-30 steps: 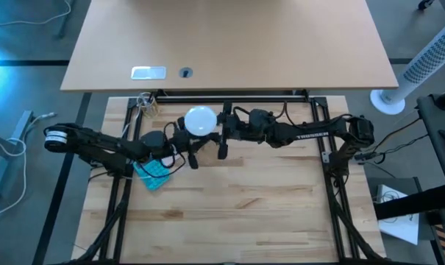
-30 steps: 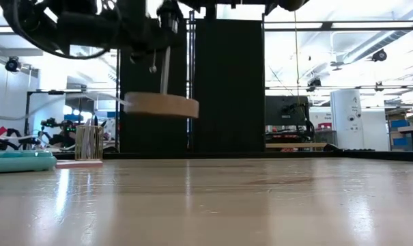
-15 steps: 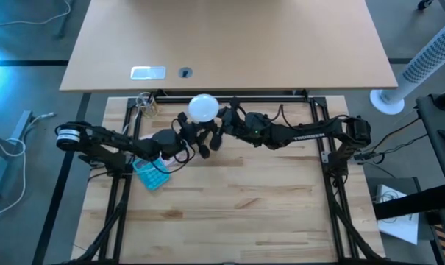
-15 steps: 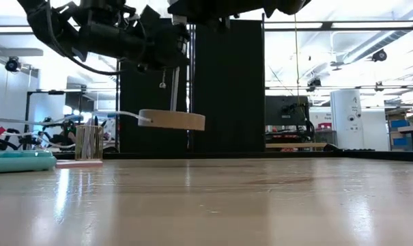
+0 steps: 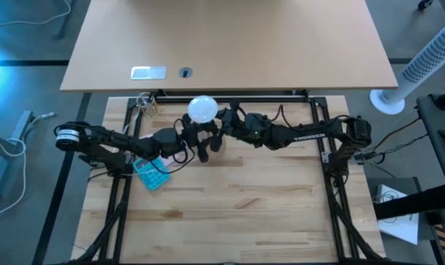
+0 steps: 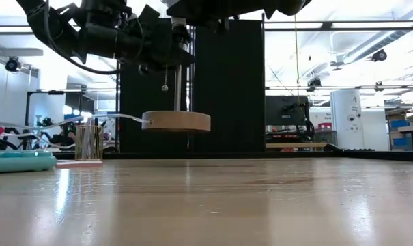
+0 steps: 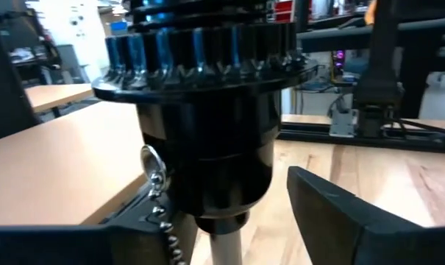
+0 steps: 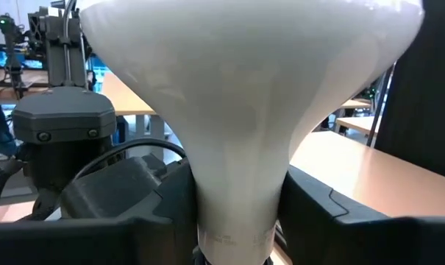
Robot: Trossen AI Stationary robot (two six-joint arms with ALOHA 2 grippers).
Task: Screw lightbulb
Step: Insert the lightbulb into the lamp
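Observation:
The white lightbulb stands globe up in a black socket. Below the socket a thin stem carries a round wooden disc, which hangs level above the table, touching nothing there. A pale cord trails from the disc's left side. My right gripper reaches in from the table's right and is shut on the bulb. My left gripper comes from the left and is open, one finger on each side of the socket; the right-hand finger stands clear of it. My right gripper pinches the lightbulb's tapering neck between its two fingers, just under the globe. The fingers come in about level from the table's right. The bulb sits upright, lifted clear, with socket and disc hanging below. My left gripper: whether one finger touches the socket, I cannot tell.
A teal calculator lies on the table under the left arm, also low at the left. A small cup of sticks stands at the far left. A black frame bar runs along the far edge.
Both grippers have gone toward the table's far edge with the bulb and lamp. The wooden disc has sunk lower and shifted a little to the right in the low view, still level and clear of the table.

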